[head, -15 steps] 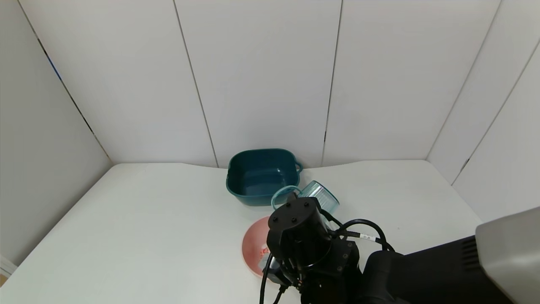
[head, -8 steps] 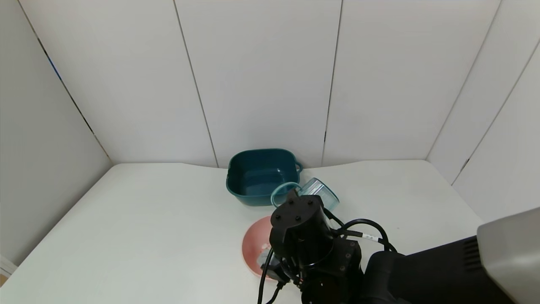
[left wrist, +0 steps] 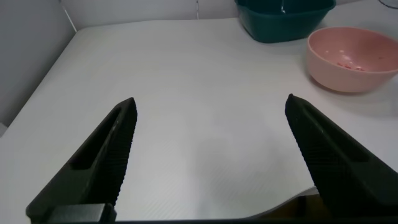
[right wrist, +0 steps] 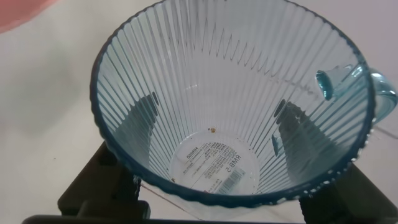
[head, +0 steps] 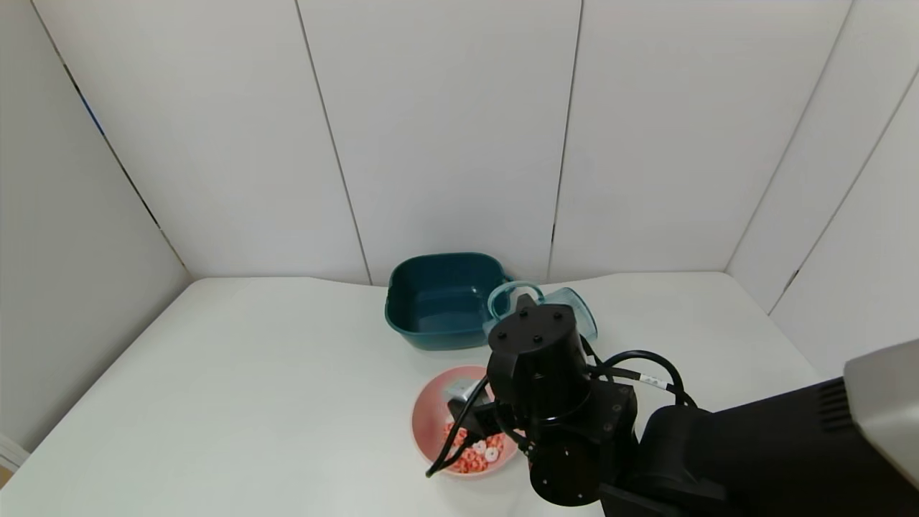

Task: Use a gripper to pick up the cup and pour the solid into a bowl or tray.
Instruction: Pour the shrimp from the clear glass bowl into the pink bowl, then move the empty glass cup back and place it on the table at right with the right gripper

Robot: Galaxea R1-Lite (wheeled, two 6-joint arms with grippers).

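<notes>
Now, scanning from my left: the left gripper (left wrist: 208, 155) hangs parked over bare table (head: 251, 373) at about 8 o'clock from the bowl, its fingers spread wide apart and holding nothing. Moving toward centre, the pink bowl (head: 429, 413) sits at roughly 6 o'clock from the dark teal tub (head: 438, 298), and the solid (head: 475, 452), red-orange and white rings, lies heaped in the bowl's near side. To the right of that, the right gripper (right wrist: 205, 202) is clamped on the cup (head: 567, 305), one finger pressing each side of the ribbed wall, as the right wrist view shows. I see the cup raised at about 1 o'clock from the bowl, close beside the tub's handle, and inside it only a label and one tiny speck remain on the bottom.

I judge the pour done, so what is left is setting the cup down. My worries: the cup hangs close to the tub, and a careless swing could knock it. The arm's cable (head: 459, 438) droops over the bowl, and dragging it could snag the rim and scatter rings. The thin ribbed plastic could also slip if the grip loosens early.
</notes>
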